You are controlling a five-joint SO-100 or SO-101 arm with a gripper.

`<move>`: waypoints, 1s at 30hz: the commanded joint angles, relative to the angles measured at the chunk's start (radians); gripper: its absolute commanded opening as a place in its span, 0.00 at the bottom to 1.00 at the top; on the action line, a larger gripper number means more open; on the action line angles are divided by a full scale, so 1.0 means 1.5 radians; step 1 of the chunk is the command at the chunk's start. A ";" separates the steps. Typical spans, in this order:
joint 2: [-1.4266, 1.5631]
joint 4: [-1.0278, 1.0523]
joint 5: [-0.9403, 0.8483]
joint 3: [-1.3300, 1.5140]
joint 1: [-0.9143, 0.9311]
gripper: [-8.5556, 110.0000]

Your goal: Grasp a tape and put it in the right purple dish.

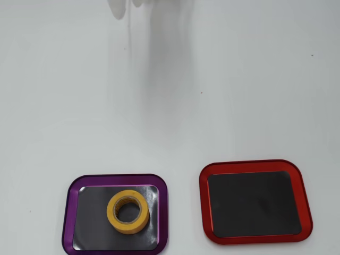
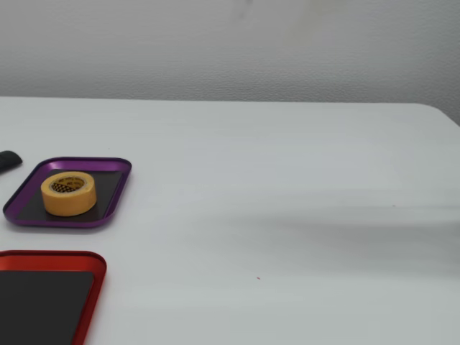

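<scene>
The yellow tape roll [image 1: 127,211] lies flat inside the purple dish [image 1: 71,197], on its dark base. In the fixed view the tape [image 2: 69,193] sits in the purple dish [image 2: 115,188] at the left. The gripper is out of view in both frames. Only a faint white blur at the overhead view's top edge [image 1: 118,7] and a long grey shadow below it show.
A red-rimmed tray [image 1: 203,199] with a dark base sits to the right of the purple dish in the overhead view; in the fixed view it [image 2: 92,287] is at the bottom left. A small dark object [image 2: 8,160] pokes in at the fixed view's left edge.
</scene>
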 commanded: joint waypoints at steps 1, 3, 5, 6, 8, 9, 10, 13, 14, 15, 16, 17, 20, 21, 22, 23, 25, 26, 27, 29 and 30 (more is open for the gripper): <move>0.121 0.003 0.005 0.093 -0.006 0.20; 0.183 0.002 0.004 0.166 -0.021 0.20; 0.247 -0.011 0.004 0.238 -0.042 0.20; 0.281 -0.029 0.005 0.281 -0.052 0.20; 0.351 -0.086 0.005 0.374 -0.067 0.20; 0.385 -0.123 0.005 0.423 -0.073 0.20; 0.420 -0.161 0.005 0.476 -0.077 0.20; 0.529 -0.270 0.004 0.625 -0.084 0.20; 0.563 -0.300 0.004 0.670 -0.084 0.20; 0.601 -0.324 0.004 0.712 -0.084 0.20; 0.639 -0.344 0.004 0.753 -0.084 0.20; 0.677 -0.357 0.004 0.791 -0.084 0.20; 0.787 -0.364 0.004 0.885 -0.084 0.20; 0.823 -0.363 0.004 0.912 -0.084 0.20; 0.858 -0.363 0.004 0.941 -0.084 0.20; 0.889 -0.361 0.004 0.970 -0.083 0.20; 0.940 -0.345 0.004 1.024 -0.083 0.20; 0.952 -0.337 0.004 1.043 -0.083 0.20; 0.950 -0.331 0.004 1.059 -0.083 0.20; 0.940 -0.317 0.004 1.083 -0.083 0.20; 0.933 -0.306 0.004 1.089 -0.083 0.20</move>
